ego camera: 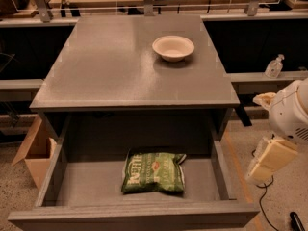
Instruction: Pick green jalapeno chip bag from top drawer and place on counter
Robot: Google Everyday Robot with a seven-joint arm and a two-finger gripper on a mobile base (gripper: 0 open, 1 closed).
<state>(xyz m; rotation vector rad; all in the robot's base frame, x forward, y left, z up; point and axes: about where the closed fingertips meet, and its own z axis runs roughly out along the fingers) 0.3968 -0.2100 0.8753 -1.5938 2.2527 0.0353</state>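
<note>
I get dim, warm overhead light: sheen on the counter [120, 66], top drawer [91, 179] back shadowed, gripper [270, 160] pale at right.
</note>
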